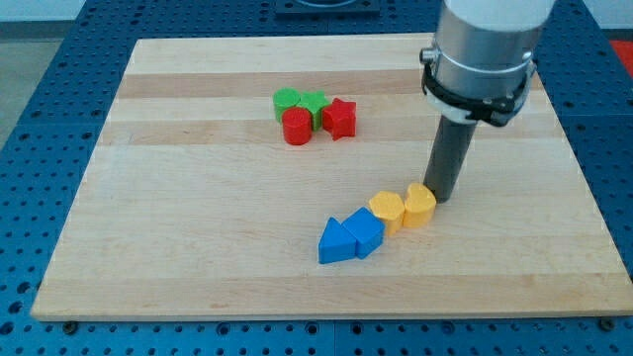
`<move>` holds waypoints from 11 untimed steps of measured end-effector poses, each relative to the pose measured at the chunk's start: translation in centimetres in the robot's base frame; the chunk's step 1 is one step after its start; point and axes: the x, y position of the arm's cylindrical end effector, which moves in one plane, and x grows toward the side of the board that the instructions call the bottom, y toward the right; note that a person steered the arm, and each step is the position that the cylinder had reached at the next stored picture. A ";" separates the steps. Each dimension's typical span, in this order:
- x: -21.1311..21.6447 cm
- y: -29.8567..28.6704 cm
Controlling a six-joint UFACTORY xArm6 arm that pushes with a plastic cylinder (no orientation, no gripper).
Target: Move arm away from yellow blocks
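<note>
Wooden board [198, 247], pale and striped with grain, fills most of the view and sits on a blue perforated table [40, 119]. Above it, at about one o'clock from the board's middle, hangs the arm's grey cylinder [485, 49], with the dark rod coming straight down from it. The arm has no fingers to open or close; the rod simply ends in my tip [440, 198], which stands on the board at one o'clock of the yellow heart-like block [419, 206], touching it or just beside it. At that block's nine o'clock, touching it, is the yellow hexagonal block [387, 211]. Running on toward eight o'clock are a blue block [364, 233] and a blue triangular block [335, 243], in a chain. Well apart, at eleven o'clock, two green blocks [288, 99] [315, 102], a red cylinder [296, 127] and a red star-shaped block [339, 118] cluster together.
</note>
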 end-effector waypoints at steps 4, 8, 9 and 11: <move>6.2 0.1; 9.2 8.9; 9.0 13.4; 8.5 10.6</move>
